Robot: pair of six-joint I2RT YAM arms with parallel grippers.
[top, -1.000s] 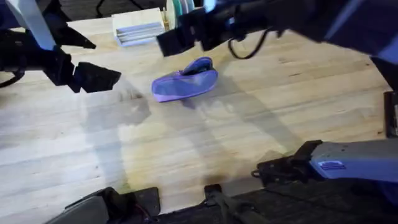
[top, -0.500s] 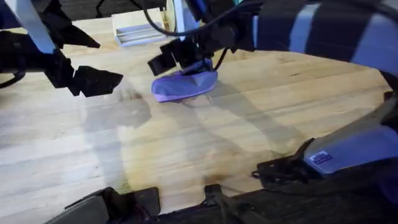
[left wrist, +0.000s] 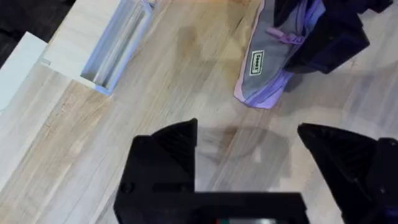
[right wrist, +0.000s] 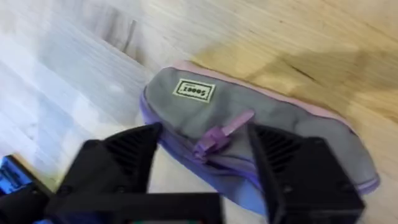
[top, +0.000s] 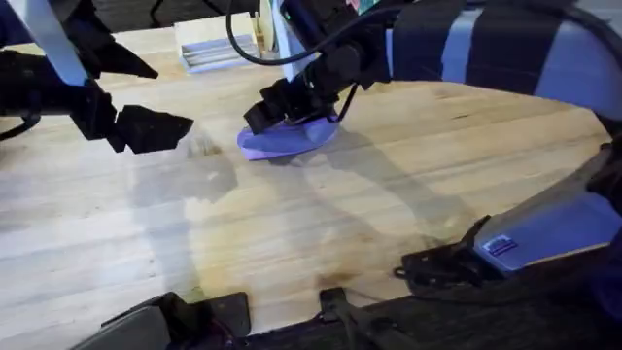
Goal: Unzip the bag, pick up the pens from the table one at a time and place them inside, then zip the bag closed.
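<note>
Lavender bag (right wrist: pixel 261 134) lies between the right gripper's (right wrist: pixel 205 146) spread fingers.

Looks like a robotics lab/test cell: bare light plank bench (top: pixel 321 224) with two arms reaching in from its left and right sides, cabling on the right arm, a stack of white trays (top: pixel 216 44) beyond the left fingers (top: pixel 146 126), dark floor past the far edge.

We see the bag (top: pixel 282 143) half covered overhead by the right gripper (top: pixel 292 105); its far end is hidden. Label (right wrist: pixel 194 91) text reads 'Sooez'. The right arm (top: pixel 486 49) is blurred, cut off at the edge.
</note>
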